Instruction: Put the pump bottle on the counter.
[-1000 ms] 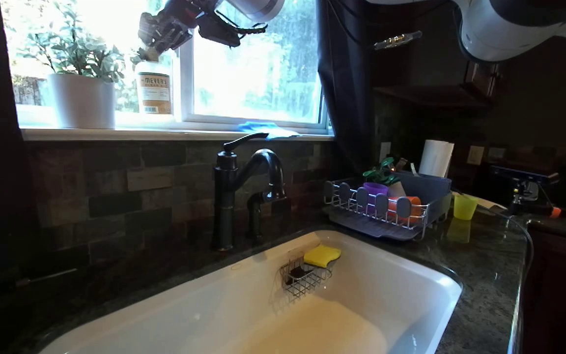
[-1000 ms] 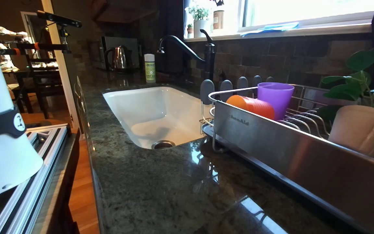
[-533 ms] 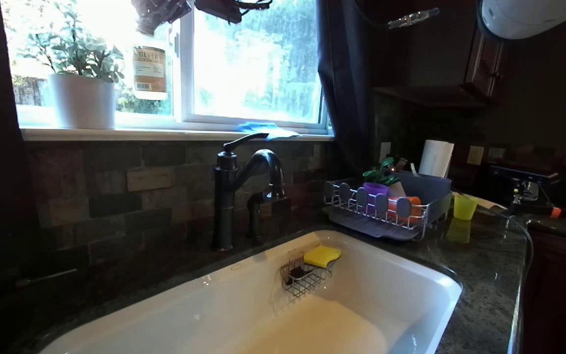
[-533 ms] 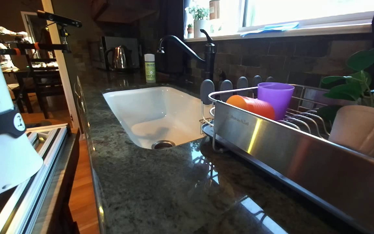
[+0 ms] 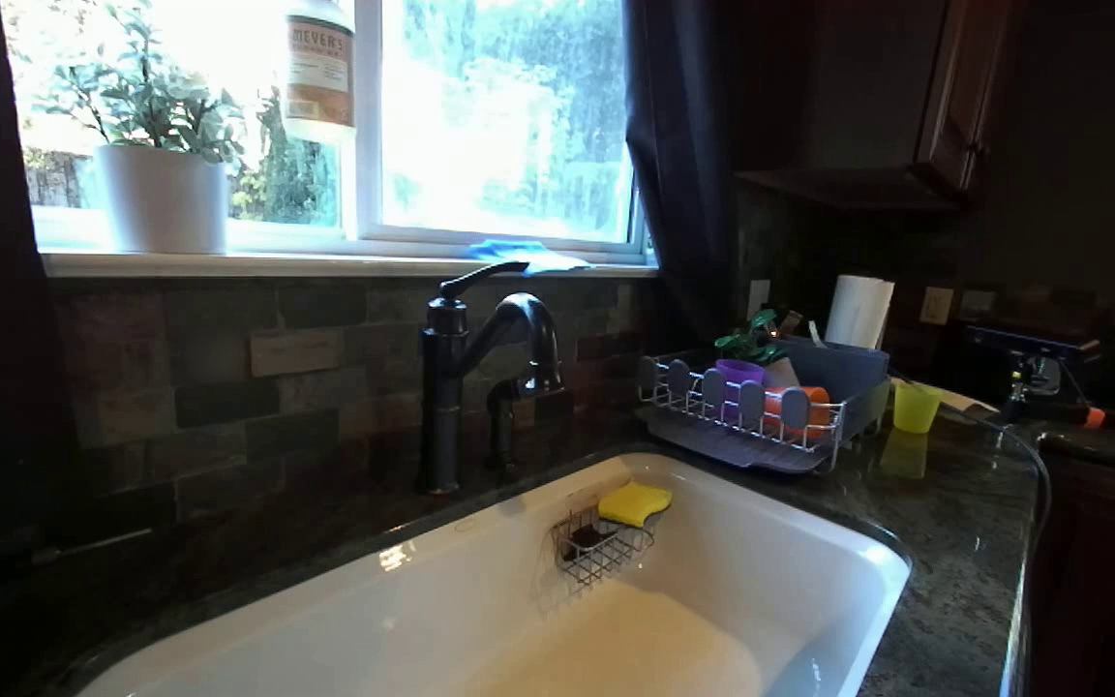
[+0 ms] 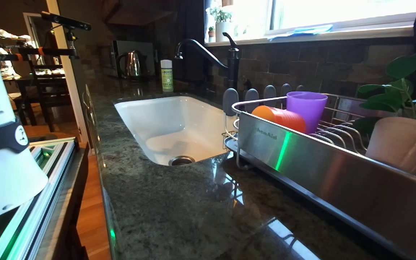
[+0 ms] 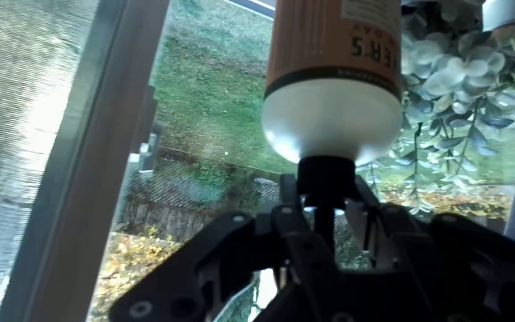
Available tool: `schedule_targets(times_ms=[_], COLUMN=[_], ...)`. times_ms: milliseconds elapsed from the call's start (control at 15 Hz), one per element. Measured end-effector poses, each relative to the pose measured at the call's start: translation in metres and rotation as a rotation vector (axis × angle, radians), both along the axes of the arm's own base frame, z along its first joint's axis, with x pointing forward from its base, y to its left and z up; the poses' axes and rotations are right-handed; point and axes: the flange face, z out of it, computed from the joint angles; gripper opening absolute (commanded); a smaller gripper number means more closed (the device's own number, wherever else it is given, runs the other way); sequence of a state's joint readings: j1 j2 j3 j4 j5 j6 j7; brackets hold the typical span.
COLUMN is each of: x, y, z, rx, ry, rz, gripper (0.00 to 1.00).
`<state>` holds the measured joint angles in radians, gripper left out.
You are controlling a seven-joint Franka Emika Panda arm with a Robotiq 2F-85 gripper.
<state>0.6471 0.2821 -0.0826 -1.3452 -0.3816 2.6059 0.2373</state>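
The step in hand looks to be the carry. The pump bottle (image 5: 319,73) hangs roughly upright before the window (image 5: 509,126), higher than the faucet (image 5: 441,397) and to the side of it where the white plant pot (image 5: 161,198) stands. In the wrist view the gripper (image 7: 327,188) is narrowed on the dark collar, holding the bottle by its neck; both exterior views leave the gripper out of frame. The bottle is not yet on the counter (image 6: 157,209), which spreads around the faucet's foot.

The next move probably calls for drawing the bottle away from the window, passing the faucet with room to spare, then lowering it level until its base meets the counter before the fingers part. Gripped so high, the body may swing.

In front of the faucet lies the white sink (image 5: 325,639), a poor spot for a slip. A dish rack (image 6: 302,159) occupies counter on the faucet's opposite side from the pot; a green-labelled canister (image 6: 167,77) stands on the pot's side, and a blue cloth (image 5: 533,257) lies on the sill (image 5: 354,264) behind the faucet.
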Motion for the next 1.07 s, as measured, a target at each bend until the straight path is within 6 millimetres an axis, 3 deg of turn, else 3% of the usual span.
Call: schedule_targets(times_ms=[267,467,733,933,1067], x=[-0.042,-0.074,-0.096,-0.094,-0.079], y=[-0.027,-0.027,0.008,0.042,0.064], z=[0.009,-0.005,-0.042,-0.078,-0.104], rx=[0.024,0.042,0.092,0.088,0.054], ry=[0.001,0.055,0.134,0.192,0.23], rz=[-0.094,-0.039,0.16,0.303,0.39], gripper=[0.08,0.08,0.08,0.08,0.08])
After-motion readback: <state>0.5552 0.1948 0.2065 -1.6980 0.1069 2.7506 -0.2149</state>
